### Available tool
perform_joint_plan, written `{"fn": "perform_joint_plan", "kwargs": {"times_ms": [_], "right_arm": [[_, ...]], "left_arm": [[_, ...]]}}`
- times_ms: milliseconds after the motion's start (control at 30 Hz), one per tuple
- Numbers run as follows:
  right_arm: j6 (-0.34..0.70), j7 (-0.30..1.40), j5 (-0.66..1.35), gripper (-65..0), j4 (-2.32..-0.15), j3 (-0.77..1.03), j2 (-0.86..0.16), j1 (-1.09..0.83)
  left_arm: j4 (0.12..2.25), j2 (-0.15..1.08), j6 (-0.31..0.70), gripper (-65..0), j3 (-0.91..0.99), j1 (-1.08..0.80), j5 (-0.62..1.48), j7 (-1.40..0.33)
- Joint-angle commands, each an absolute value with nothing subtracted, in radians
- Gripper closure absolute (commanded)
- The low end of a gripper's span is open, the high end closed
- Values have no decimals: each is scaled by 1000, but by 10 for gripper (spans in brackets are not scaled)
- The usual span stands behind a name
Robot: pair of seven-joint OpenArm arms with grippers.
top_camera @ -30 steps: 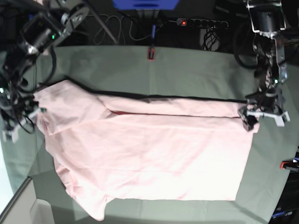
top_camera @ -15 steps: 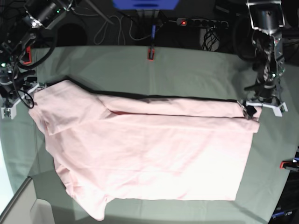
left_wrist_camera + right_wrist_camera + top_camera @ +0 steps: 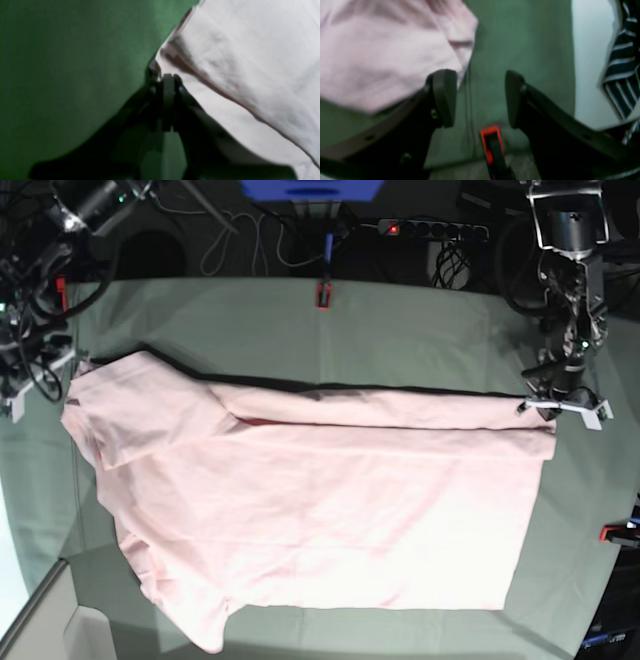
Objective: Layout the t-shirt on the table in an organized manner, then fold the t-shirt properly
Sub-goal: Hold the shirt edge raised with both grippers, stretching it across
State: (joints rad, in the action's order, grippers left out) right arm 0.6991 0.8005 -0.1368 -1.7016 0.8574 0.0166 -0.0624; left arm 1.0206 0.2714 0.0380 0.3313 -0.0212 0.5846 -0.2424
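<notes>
Just beyond the tips of the left gripper (image 3: 168, 82), touching them, sits the hem corner of the t-shirt (image 3: 320, 510); the jaws are pressed together with no gap, and a bit of pink fabric meets them at the tip, though the blurred wrist view does not show for sure whether cloth is pinched between them. From this claw the garment runs away across the table (image 3: 420, 330) toward the other arm, its long axis lying along the table's length, hem end at the left gripper and sleeve end at the right gripper (image 3: 480, 97). That second claw stands with its jaws apart and nothing between them; the sleeve edge lies just beside its one finger, off to its side, and a red-orange clamp (image 3: 491, 145) shows below the gap. Each arm is nearest its own end, so the coming pull, as I judge it, turns on the left claw drawing the hem corner outward along that long axis. Count: one t-shirt, one table, two grippers.
</notes>
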Motion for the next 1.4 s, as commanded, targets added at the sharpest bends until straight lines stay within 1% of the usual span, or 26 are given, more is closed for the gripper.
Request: {"fn": "perform_joint_plan", "kwargs": {"times_ms": [0, 67, 200, 333, 600, 800, 1033, 1100, 1167, 1200, 1267, 1300, 1367], "right_arm": [[698, 788, -136, -319, -1713, 862, 5, -67], [698, 786, -136, -321, -1699, 862, 5, -82], [698, 786, -136, -346, -1629, 865, -10, -88], [698, 782, -136, -344, -1531, 854, -36, -82], [698, 611, -137, -344, -1342, 811, -67, -30], [698, 593, -139, -344, -1207, 817, -119, 24], [698, 587, -139, -337, -1184, 819, -134, 30], [698, 587, -139, -298, -1184, 819, -134, 27], [698, 587, -139, -227, -1185, 812, -134, 25], [698, 587, -139, -178, -1185, 809, -134, 24], [698, 587, -139, -52, -1185, 809, -136, 22], [698, 587, -139, 0, -1185, 809, -143, 22], [698, 590, -139, 0, -1185, 814, -153, 13]], "left_arm": [[1030, 288, 41, -4, 334, -13, 584, -236], [1032, 297, 41, 0, 334, -13, 584, -236], [1033, 311, 41, 0, 334, -13, 590, -236], [1033, 311, 41, 0, 334, -13, 590, -236], [1033, 309, 41, 0, 334, -13, 588, -236], [1033, 309, 41, 0, 334, -15, 585, -236], [1033, 309, 41, 0, 334, -15, 584, -236], [1033, 309, 41, 0, 334, -15, 584, -236], [1033, 309, 41, 0, 334, -15, 584, -236], [1033, 309, 41, 0, 334, -15, 584, -236], [1033, 311, 41, 0, 334, -15, 584, -236], [1033, 311, 41, 0, 334, -15, 584, -236], [1033, 311, 41, 0, 334, -15, 584, -236]]}}
